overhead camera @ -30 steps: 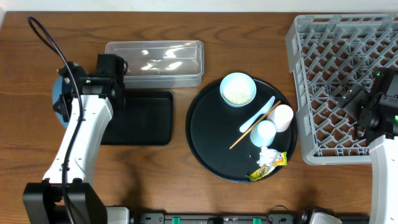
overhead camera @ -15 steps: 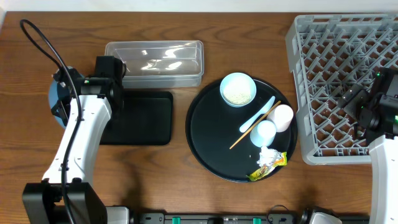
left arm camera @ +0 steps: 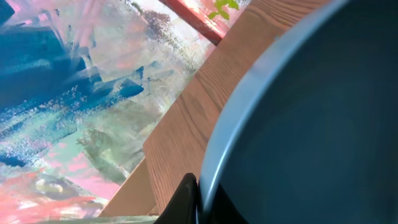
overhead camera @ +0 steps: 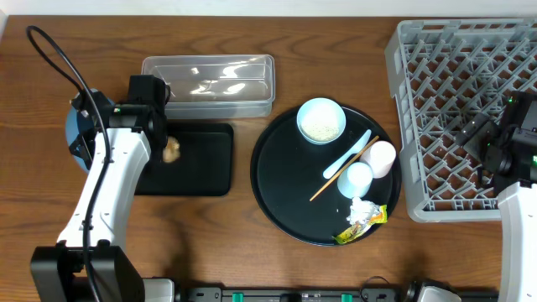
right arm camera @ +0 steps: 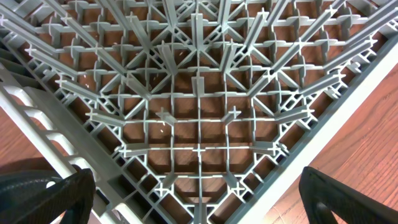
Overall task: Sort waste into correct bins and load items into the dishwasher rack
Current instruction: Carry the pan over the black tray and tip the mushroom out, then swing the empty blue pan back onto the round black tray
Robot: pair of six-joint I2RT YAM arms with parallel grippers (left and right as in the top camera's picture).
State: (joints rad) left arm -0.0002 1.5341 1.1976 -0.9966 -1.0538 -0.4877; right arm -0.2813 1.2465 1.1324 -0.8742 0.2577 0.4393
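My left gripper (left arm camera: 199, 199) is shut on the rim of the large blue plate (left arm camera: 311, 124), which it holds tilted at the table's left side (overhead camera: 75, 134). A small brown food lump (overhead camera: 171, 150) lies on the shallow black tray (overhead camera: 210, 159), beside the left arm. The clear tub (overhead camera: 210, 84) stands behind it. The pale blue bowl (overhead camera: 321, 120) holds rice grains. The light blue spoon (overhead camera: 348, 153), wooden stick (overhead camera: 342, 170), two cups (overhead camera: 382, 158) (overhead camera: 359, 178), white wad (overhead camera: 361, 208) and yellow-green wrapper (overhead camera: 362, 226) lie nearby. My right gripper (right arm camera: 196, 199) is open and empty above the grey rack (right arm camera: 199, 93).
The bowl, spoon, stick, cups and waste all sit on a large round black tray (overhead camera: 277, 184) in the middle. The rack (overhead camera: 470, 109) fills the right side of the table. A painted wall or cloth shows beyond the table's left edge (left arm camera: 74, 93).
The brown food lump has appeared on the shallow black tray beside the left arm. The plate and left wrist shifted slightly left. The right arm has not moved.
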